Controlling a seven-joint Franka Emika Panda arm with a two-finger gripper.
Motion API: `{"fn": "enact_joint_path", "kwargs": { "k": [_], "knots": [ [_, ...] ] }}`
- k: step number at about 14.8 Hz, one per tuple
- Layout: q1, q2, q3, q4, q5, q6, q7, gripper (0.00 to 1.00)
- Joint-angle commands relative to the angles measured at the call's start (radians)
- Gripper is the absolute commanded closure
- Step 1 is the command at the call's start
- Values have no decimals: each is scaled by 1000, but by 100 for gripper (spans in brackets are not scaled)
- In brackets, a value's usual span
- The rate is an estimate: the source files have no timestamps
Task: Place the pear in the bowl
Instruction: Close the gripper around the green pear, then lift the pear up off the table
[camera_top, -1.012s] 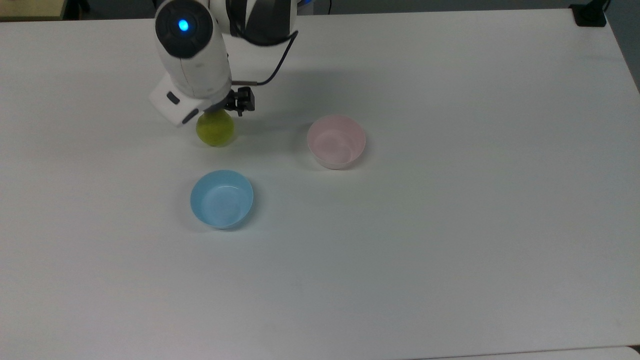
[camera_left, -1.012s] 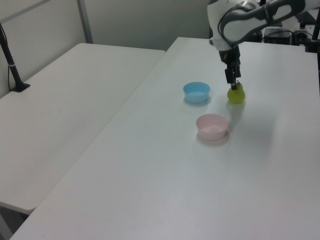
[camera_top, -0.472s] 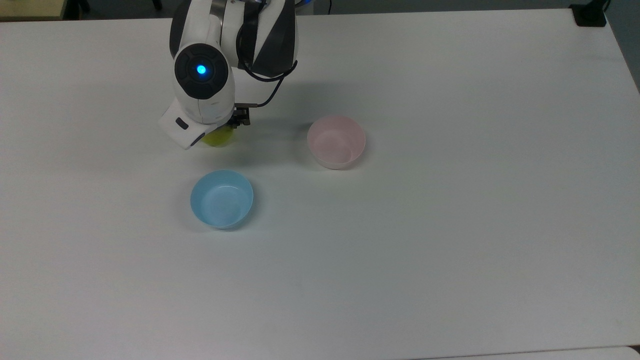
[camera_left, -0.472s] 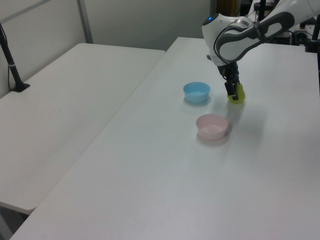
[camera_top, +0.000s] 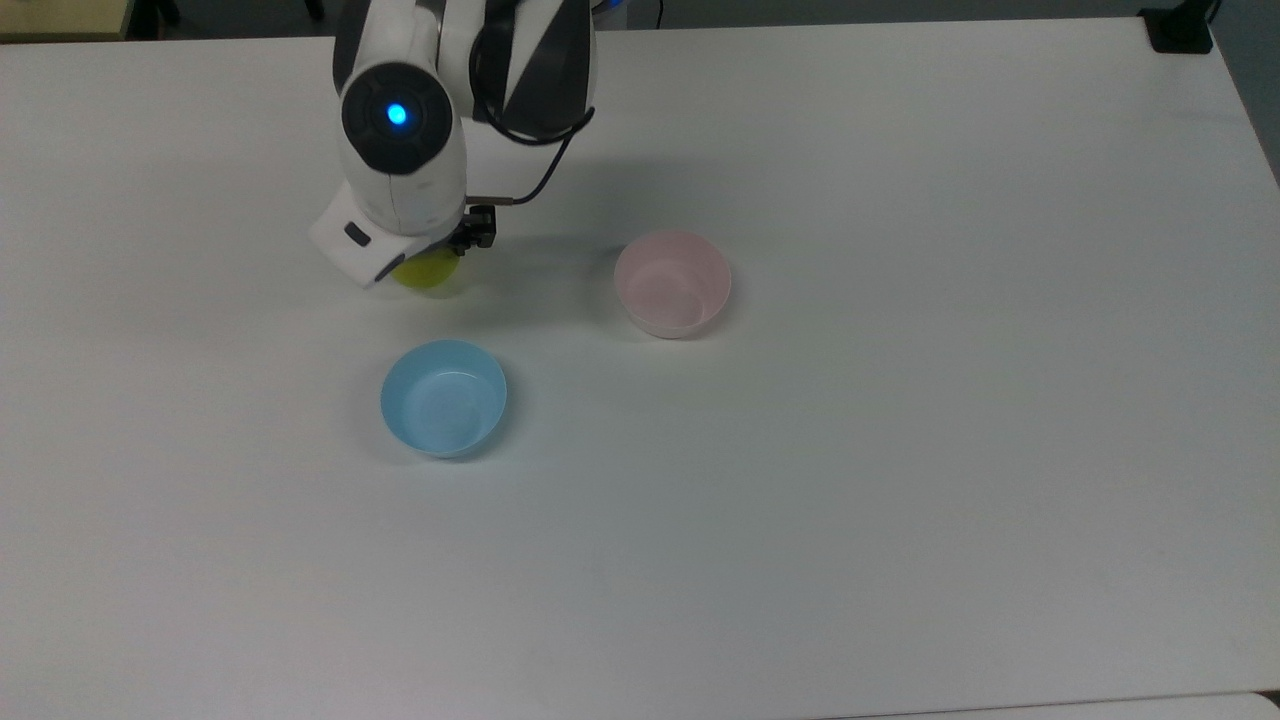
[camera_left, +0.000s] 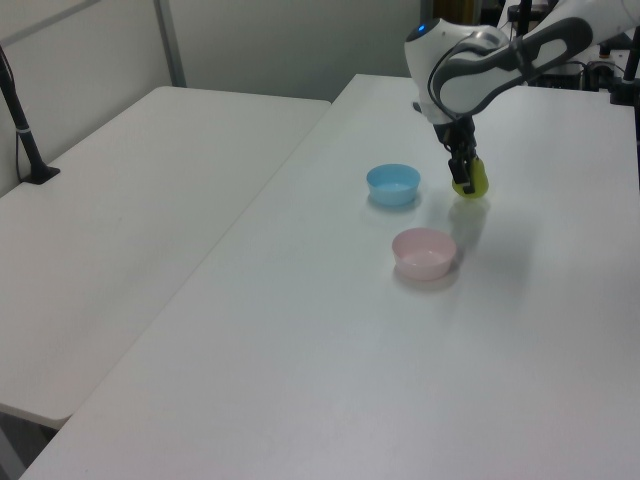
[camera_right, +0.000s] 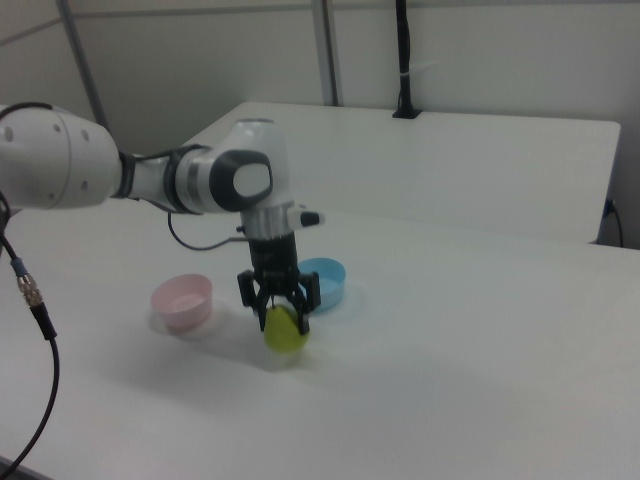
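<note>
The yellow-green pear (camera_right: 286, 333) hangs just above the white table, with its shadow under it. My gripper (camera_right: 283, 318) points down at a slight tilt and is shut on the pear's upper part. In the top view the wrist covers most of the pear (camera_top: 426, 273), leaving its lower edge showing. The pale pink bowl (camera_top: 672, 283) stands empty on the table to the top view's right of the pear, about one bowl width away. In the left view the pear (camera_left: 471, 178) is beyond the pink bowl (camera_left: 425, 252). In the right view the pink bowl (camera_right: 183, 300) is left of the gripper.
A light blue bowl (camera_top: 443, 397) of the same size stands empty below the pear in the top view, and behind the gripper in the right view (camera_right: 325, 281). A second white table (camera_left: 130, 190) adjoins on the left view's left. A black post (camera_right: 403, 60) stands at the back.
The wrist came down over the pear, then rose a little. The pear now sits higher in the left view, held off the table. Both bowls have stayed put.
</note>
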Motion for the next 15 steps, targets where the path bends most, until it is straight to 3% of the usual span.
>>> {"fn": "enact_joint_path", "kwargs": {
  "k": [1, 3, 7, 11, 13, 15],
  "knots": [
    [4, -153, -11, -15, 7, -33, -24, 44],
    [12, -210, -12, 10, 24, -61, -16, 44],
    [17, -235, -12, 90, 76, -144, -10, 44],
    [119, -224, -11, 111, 105, -131, 54, 43],
    [225, -201, -12, 113, 154, -128, 57, 43],
    [282, -167, -12, 114, 166, -122, 74, 42]
  ]
}}
